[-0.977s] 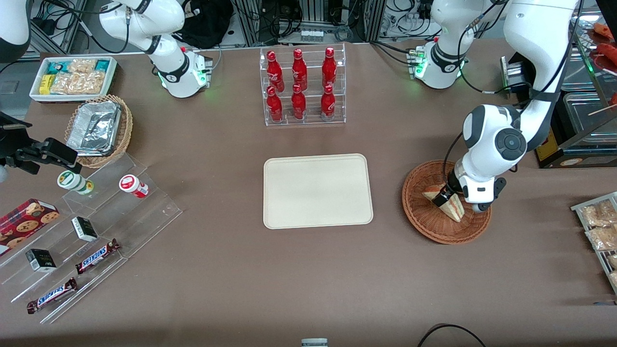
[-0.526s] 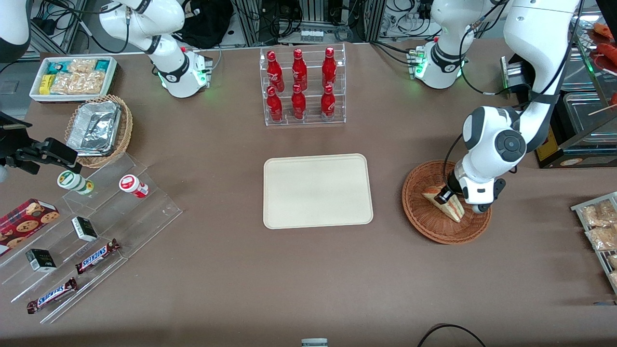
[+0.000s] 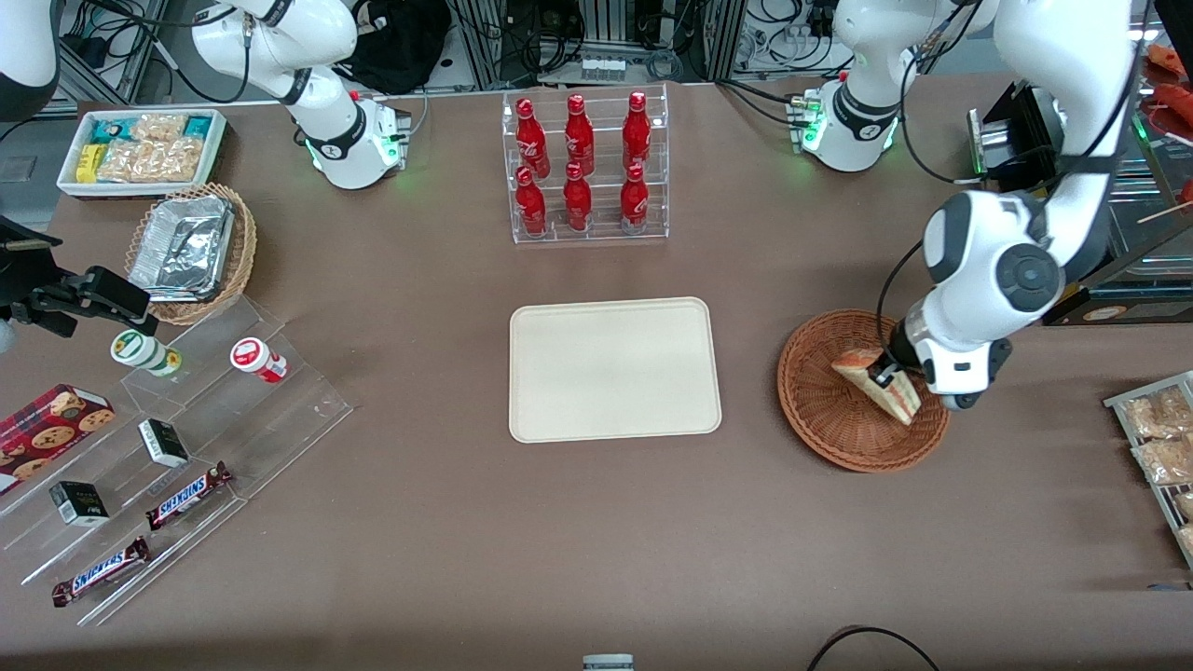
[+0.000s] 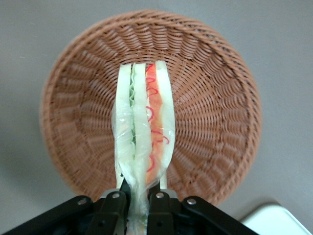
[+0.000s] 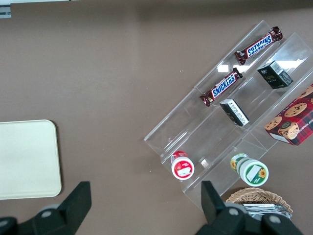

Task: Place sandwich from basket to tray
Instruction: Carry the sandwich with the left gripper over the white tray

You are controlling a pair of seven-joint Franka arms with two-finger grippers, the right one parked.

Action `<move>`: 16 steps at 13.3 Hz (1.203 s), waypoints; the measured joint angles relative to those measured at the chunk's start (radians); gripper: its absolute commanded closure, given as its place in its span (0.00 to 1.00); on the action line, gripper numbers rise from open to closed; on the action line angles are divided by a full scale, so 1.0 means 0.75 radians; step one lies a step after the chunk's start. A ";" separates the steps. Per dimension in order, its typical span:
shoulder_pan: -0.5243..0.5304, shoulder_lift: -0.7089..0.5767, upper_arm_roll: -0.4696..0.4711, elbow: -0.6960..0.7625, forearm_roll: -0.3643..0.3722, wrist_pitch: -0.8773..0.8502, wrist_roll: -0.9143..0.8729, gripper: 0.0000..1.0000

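While clamped on the sandwich (image 4: 143,142), the gripper (image 4: 138,198) hangs over the basket (image 4: 215,122) — sandwich lifted, tray (image 3: 614,369) bare.

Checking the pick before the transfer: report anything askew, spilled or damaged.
Nothing is spilled or damaged. The gripper, shut on the sandwich, holds it on edge above the basket, so its wrapped layers look pinched. The tray lies bare and square.

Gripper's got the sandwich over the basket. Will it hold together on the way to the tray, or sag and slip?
Probably soft: the sandwich is layered bread, pinched at one end by the gripper, so it may sag. Its clear wrap looks glossy, so possibly slippery. It hangs above the basket, so likely light.
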 measured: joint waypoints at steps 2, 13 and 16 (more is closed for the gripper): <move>-0.050 -0.019 -0.014 0.163 0.000 -0.204 0.000 0.90; -0.558 0.288 -0.066 0.574 -0.042 -0.279 -0.009 0.90; -0.669 0.437 -0.071 0.663 -0.042 -0.185 -0.011 0.90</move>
